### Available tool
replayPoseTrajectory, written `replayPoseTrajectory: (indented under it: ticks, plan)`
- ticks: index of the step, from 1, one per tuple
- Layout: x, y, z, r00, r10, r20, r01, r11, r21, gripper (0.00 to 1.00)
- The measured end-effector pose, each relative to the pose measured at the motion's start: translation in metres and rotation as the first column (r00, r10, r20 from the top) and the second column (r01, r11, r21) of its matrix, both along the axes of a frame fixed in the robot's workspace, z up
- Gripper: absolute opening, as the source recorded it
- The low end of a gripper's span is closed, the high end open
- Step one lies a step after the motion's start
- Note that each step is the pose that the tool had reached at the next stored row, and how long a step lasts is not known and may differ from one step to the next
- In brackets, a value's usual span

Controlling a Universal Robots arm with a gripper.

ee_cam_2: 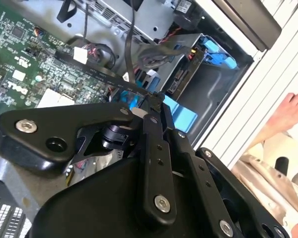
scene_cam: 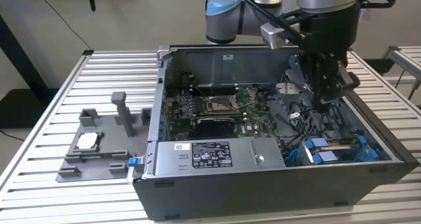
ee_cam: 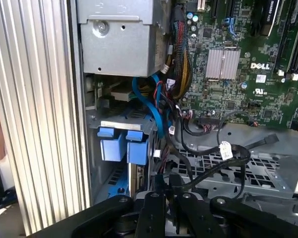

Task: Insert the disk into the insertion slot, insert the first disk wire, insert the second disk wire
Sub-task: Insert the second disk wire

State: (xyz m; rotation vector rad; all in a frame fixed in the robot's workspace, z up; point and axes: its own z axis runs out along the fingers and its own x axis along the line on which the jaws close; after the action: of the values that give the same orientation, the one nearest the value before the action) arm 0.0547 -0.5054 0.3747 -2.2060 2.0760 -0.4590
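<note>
Gripping a black wire (ee_cam: 208, 171), the closed tool (ee_cam: 165, 191) hangs inside the computer case (scene_cam: 276, 194), near the insertion slot (ee_cam: 120, 130).

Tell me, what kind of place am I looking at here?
Probably a robotics lab or test bench for computer assembly. An opened computer case sits on a slatted aluminium table, a grey fixture tray lies beside it, and a robot arm's gripper reaches inside the case.

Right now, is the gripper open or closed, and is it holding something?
Gripper: closed on a black cable inside the computer case, near the blue drive cage fittings.
</note>
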Motion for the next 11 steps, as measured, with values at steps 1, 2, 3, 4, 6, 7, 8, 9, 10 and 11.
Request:
replayPoseTrajectory:
  ticks: [1,2,3,4,6,7,8,9,10,11]
  plan:
    - [0.0013,-0.0012,0.0,1.0,0.0,-0.0005,0.0,1.0,0.0,0.16]
    - [0.0027,-0.0026,-0.0001,1.0,0.0,-0.0011,0.0,1.0,0.0,0.16]
    - [0.0042,-0.004,-0.0001,1.0,0.0,-0.0017,0.0,1.0,0.0001,0.16]
    - [0.0055,-0.0053,-0.0001,1.0,0.0,-0.0023,0.0,1.0,0.0,0.16]
    - [0.0082,-0.008,-0.0002,1.0,0.0,-0.0034,0.0,1.0,0.0,0.16]
    - [0.0096,-0.0094,-0.0002,1.0,0.0,-0.0041,0.0,1.0,-0.0001,0.16]
    - [0.0107,-0.0109,-0.0003,1.0,0.0,-0.0046,0.0,1.0,0.0,0.16]
    - [0.0117,-0.0123,-0.0003,1.0,0.0,-0.0051,0.0,1.0,0.0,0.16]
    - [0.0127,-0.014,-0.0003,1.0,0.0,-0.0056,0.0,1.0,0.0,0.16]
    - [0.0134,-0.016,-0.0004,1.0,0.0,-0.0061,0.0,1.0,0.0,0.16]
